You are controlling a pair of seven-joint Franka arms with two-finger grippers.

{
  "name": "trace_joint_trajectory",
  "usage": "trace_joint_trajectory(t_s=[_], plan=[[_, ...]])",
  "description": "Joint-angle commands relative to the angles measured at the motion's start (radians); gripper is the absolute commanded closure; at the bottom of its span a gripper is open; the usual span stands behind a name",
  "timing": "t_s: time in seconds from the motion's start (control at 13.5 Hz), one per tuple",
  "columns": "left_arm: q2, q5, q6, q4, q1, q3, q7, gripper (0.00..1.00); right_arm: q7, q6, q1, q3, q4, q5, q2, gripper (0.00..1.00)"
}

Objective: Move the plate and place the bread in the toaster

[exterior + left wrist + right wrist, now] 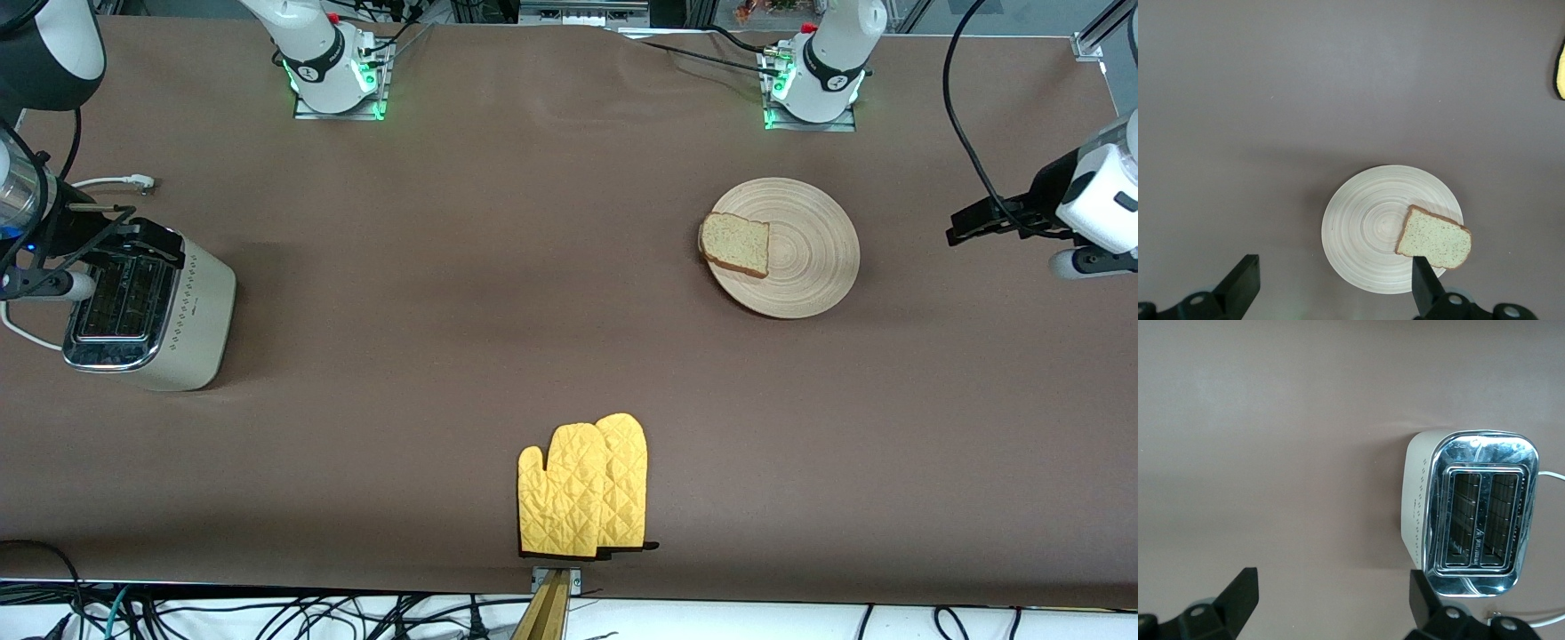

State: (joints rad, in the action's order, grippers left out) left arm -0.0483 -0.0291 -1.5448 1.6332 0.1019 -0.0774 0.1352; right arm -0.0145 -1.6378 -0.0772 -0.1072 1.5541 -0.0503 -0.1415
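Overall, a brown counter (498, 293) carries everything. Biggest on it is the cream toaster (156, 311), standing at the right arm's end of the counter with its chrome top and both slots bare and a white cord (111, 182) running off from it. Next comes the round wooden plate (796, 258), lying flat toward the left arm's end, well apart from the toaster. A pair of yellow oven mitts (582, 489) lies stacked near the counter's edge closest to the front camera, between the two ends. The slice of bread (735, 244) rests on the plate, overhanging the rim on the side toward the toaster. The right pincer (1331, 603) hangs over the toaster with its fingers spread and empty. The left pincer (1335, 287) hangs up off the counter's end, spread wide too, holding nothing, with the plate and bread in its wrist view.
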Motion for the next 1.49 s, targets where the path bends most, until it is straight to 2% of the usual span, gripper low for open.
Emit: trace_joint_trajectory(t_s=[0.0, 1.11, 1.41], plan=[[-0.045, 0.000, 0.032, -0.044, -0.004, -0.012, 0.000, 0.00, -0.010, 0.006, -0.006, -0.003, -0.023, 0.000, -0.010, 0.00], [-0.047, -0.005, 0.091, -0.041, -0.005, -0.033, -0.002, 0.00, -0.010, 0.006, -0.006, -0.003, -0.023, 0.000, -0.010, 0.00], [-0.054, -0.099, 0.121, -0.042, 0.044, -0.024, -0.003, 0.00, -0.010, 0.006, -0.006, -0.003, -0.023, 0.000, -0.012, 0.00]])
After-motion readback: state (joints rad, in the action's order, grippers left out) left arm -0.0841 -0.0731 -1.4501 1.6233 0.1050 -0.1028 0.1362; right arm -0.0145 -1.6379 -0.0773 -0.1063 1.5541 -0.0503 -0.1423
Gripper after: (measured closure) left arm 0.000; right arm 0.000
